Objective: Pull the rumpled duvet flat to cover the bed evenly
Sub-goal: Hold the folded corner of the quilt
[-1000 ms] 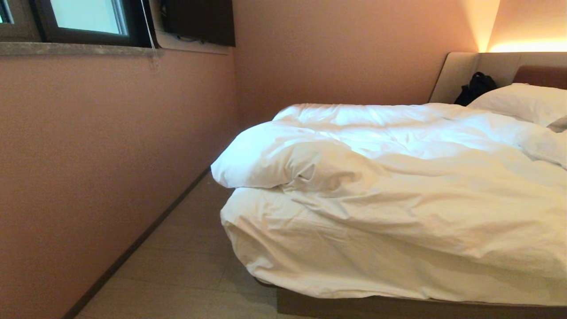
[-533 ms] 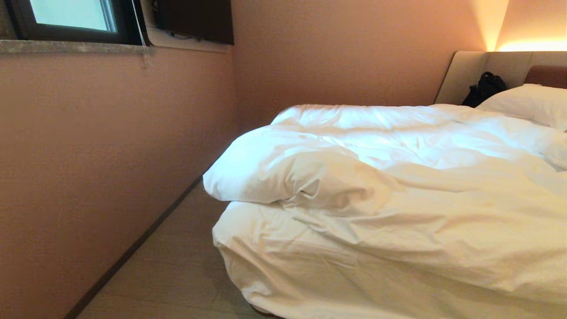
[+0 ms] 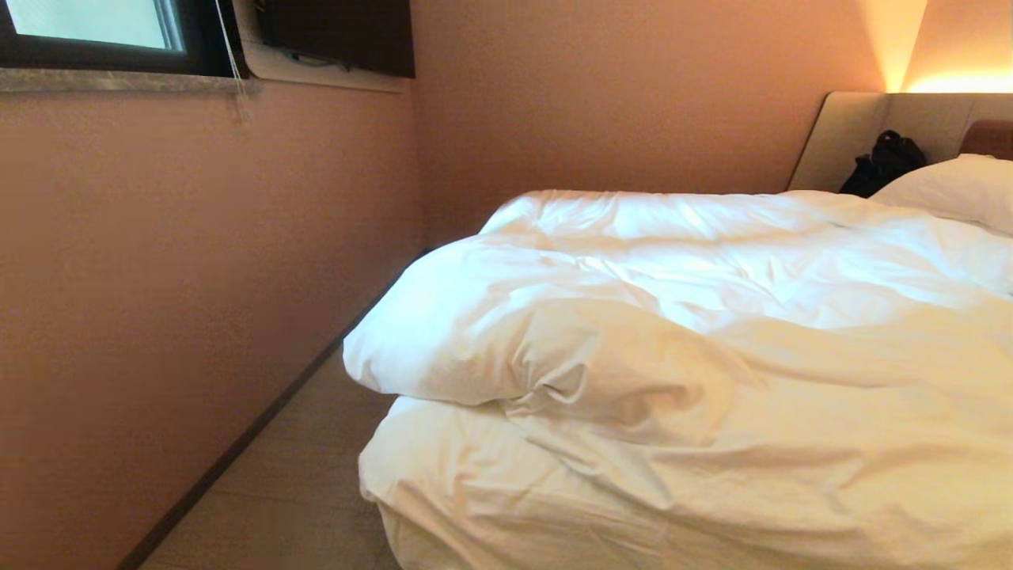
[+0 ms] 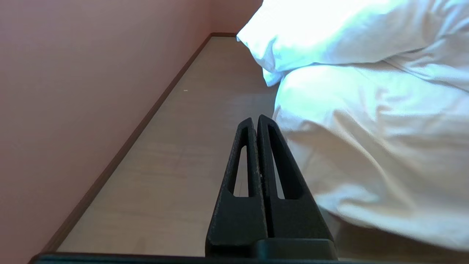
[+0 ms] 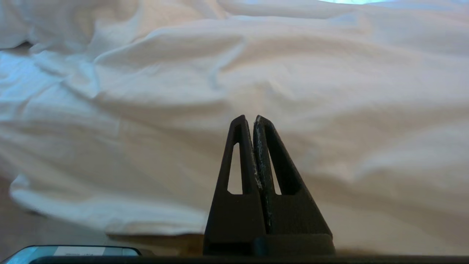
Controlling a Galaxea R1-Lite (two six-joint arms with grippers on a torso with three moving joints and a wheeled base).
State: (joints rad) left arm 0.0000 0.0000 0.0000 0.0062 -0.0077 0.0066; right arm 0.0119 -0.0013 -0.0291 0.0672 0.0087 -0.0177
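Note:
The white puffy duvet [image 3: 712, 332] lies rumpled over the bed, with a thick fold [image 3: 443, 332] bulging past the near left corner and more cloth hanging down the foot. The beige headboard [image 3: 855, 134] rises at the far right. Neither arm shows in the head view. In the left wrist view my left gripper [image 4: 255, 119] is shut and empty, low over the floor beside the duvet's hanging corner [image 4: 366, 146]. In the right wrist view my right gripper [image 5: 250, 119] is shut and empty, pointing at the duvet's creased side [image 5: 234, 73], a short way off.
A pink wall [image 3: 174, 301] runs along the left, leaving a narrow strip of wooden floor [image 3: 301, 491] between it and the bed. A window [image 3: 87, 24] sits high on that wall. A white pillow [image 3: 950, 190] and a black bag [image 3: 886, 162] lie near the headboard.
The whole head view has shifted: the bed looms larger and lower, its wooden base has dropped out of view, and the window slid left. The camera has come closer; the duvet lies as before.

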